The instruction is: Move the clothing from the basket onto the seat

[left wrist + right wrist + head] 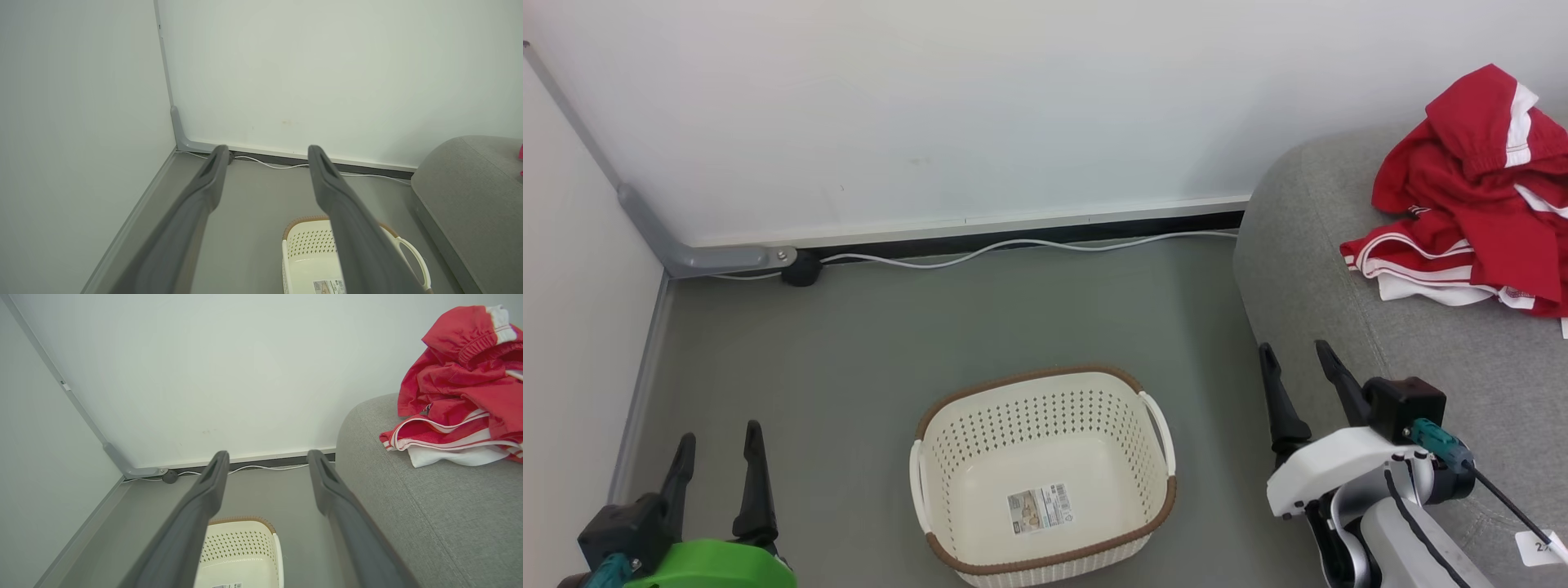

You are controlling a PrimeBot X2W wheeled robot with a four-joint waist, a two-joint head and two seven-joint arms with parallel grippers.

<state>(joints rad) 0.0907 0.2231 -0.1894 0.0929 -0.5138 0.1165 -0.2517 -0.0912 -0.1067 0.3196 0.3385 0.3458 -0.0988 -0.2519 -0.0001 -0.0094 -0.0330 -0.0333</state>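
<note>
Left gripper (720,434), right gripper (1294,349) wide and empty beside basket (1029,377); cable (1013,245) along wall (931,106); clothing (1462,188) on seat (1462,367).

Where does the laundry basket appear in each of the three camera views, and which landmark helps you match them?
Head view: the basket stands on the floor at bottom centre, left of the sofa.
Left wrist view: basket at the bottom edge, right of centre.
Right wrist view: basket at the bottom edge, just left of centre.
Shared landmark: the white cable along the foot of the wall.
</note>
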